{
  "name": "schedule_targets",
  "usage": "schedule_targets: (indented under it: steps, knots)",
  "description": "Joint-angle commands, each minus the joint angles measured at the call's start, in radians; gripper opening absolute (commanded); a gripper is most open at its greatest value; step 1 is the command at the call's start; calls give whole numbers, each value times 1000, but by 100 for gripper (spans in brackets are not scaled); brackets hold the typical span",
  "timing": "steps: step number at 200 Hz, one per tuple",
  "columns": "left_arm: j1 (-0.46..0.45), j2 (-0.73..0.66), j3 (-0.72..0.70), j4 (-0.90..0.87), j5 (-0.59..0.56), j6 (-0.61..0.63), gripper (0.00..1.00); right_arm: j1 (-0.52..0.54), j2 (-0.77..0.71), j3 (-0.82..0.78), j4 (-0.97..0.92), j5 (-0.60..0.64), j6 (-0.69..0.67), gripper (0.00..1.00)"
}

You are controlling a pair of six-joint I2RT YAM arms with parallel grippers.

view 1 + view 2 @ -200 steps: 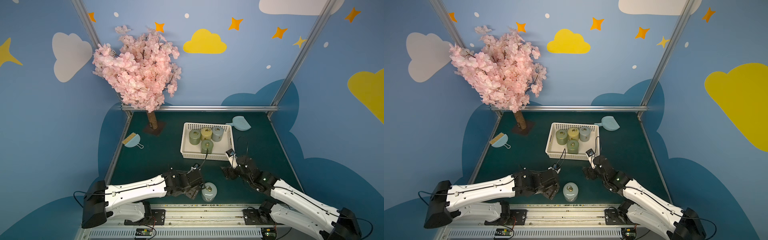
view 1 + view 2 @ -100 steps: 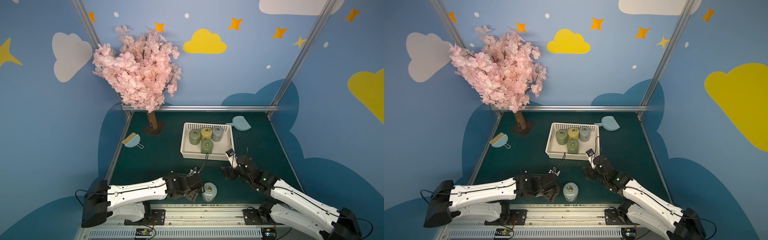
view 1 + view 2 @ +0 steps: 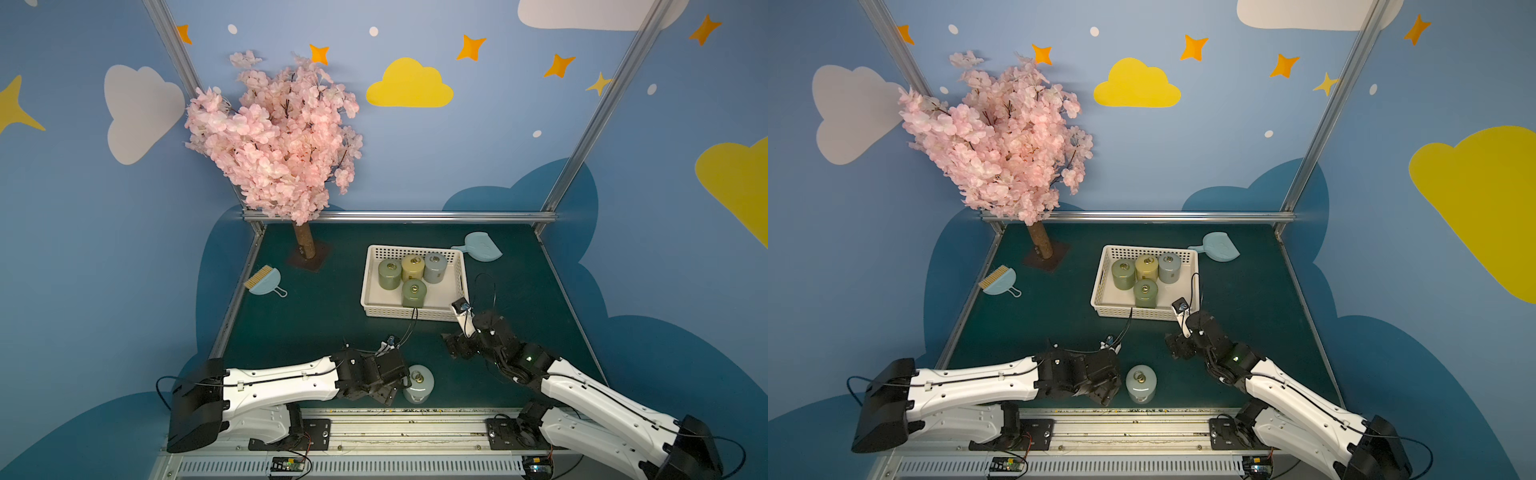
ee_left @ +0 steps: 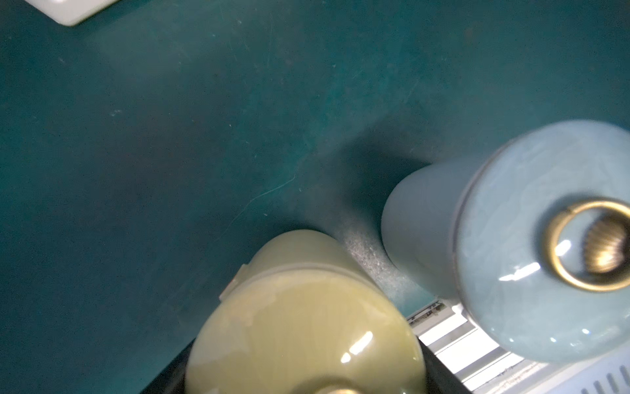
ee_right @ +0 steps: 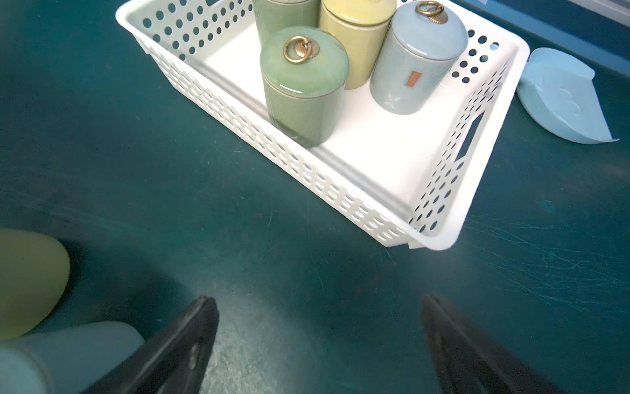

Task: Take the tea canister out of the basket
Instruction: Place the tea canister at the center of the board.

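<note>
My left gripper (image 4: 303, 375) is shut on a yellow-green tea canister (image 4: 303, 327), held low over the green table near its front edge. In both top views the gripper (image 3: 390, 384) (image 3: 1100, 386) hides that canister. A pale blue canister (image 3: 419, 383) (image 4: 528, 245) stands on the table right beside it. The white basket (image 3: 415, 313) (image 5: 341, 191) holds several canisters: olive (image 3: 389, 273), yellow (image 3: 412, 268), grey-blue (image 3: 435, 268) and green (image 3: 414, 293). My right gripper (image 5: 317, 300) (image 3: 457, 347) is open and empty, just in front of the basket's near right corner.
A light-blue dustpan (image 3: 480, 247) lies behind the basket's right end. A small brush (image 3: 264, 280) sits at the table's left edge. The pink blossom tree's trunk (image 3: 305, 245) stands at the back left. The metal rail (image 3: 415, 415) runs along the front edge.
My left gripper has moved a little nearer the front edge with the yellow-green canister, staying beside the pale blue one. The right arm has held still.
</note>
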Motion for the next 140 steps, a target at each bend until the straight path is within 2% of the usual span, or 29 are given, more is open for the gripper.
schedule_targets:
  steps: [1,33,55,88,140]
  knots:
    - [-9,-2,5,35,-8,-13,57,-4,-14,-10,12,10,13,99]
    - [-13,5,3,36,-9,-18,64,-5,-15,-9,13,10,12,98]
    - [-16,9,6,37,-5,-21,78,-4,-17,-9,12,10,12,98]
    - [-16,18,11,32,2,-25,93,-3,-18,-9,13,9,13,98]
    - [-16,-8,39,-21,-34,-34,100,-4,-29,-9,12,8,13,98]
